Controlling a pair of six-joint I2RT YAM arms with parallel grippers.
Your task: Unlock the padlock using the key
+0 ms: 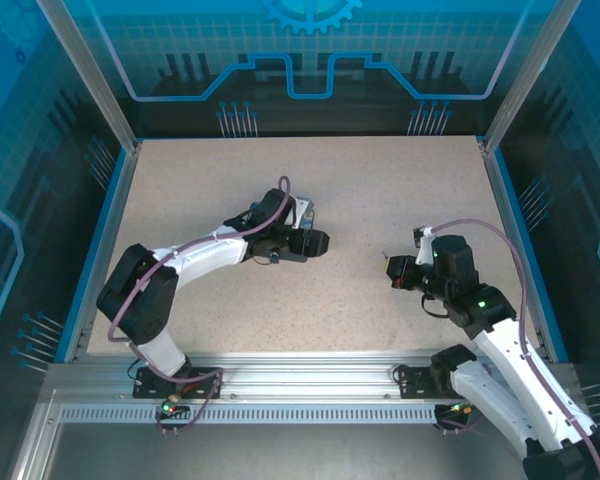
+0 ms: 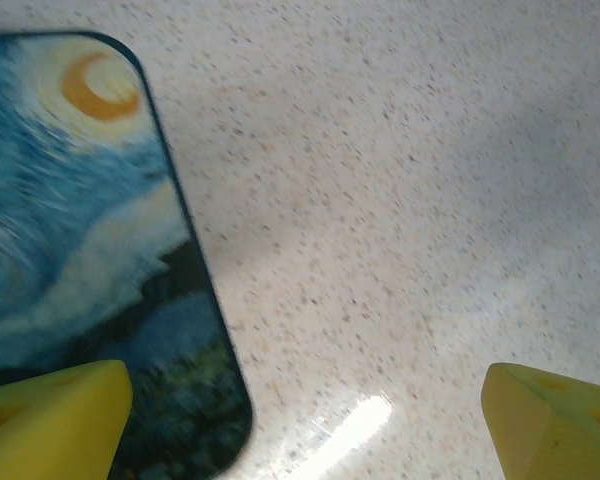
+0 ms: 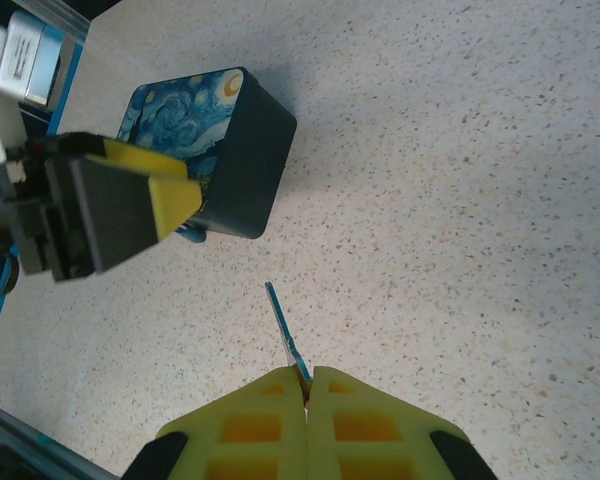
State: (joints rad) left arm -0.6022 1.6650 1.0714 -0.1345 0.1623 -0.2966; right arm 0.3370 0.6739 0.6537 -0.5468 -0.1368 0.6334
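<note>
Here, nearest the right wrist camera, the right tool point(image 3: 308, 382) is pressed fully together, its two yellow fingers meeting on the key point(image 3: 283, 325). The key is a thin sliver with a bluish edge, seen edge-on. It sticks out from the fingertips above the speckled bench point(image 3: 460, 200) and points toward the tin point(image 3: 245, 160). Key and tin are apart, with bare bench between the key's tip and the tin's dark side wall. Past that tip, at the foot of the wall, a small blue shape seems to be the padlock point(image 3: 188, 233). Most of it is hidden under a yellow finger point(image 3: 165, 190) of the left tool point(image 2: 308, 400), so its shackle cannot be made out. It lies ahead of the right tool and a little to the left in that view, near the key but not touching it. The left tool stands wide open with nothing held. In its own wrist view one yellow fingertip hangs over the tin's rounded lower corner and the other over bare bench. The tin's lid carries a swirling blue night sky with an orange crescent. From the overhead camera the two tools face each other across the middle of the bench with a clear gap between them, and the left one reaches farther in.
</note>
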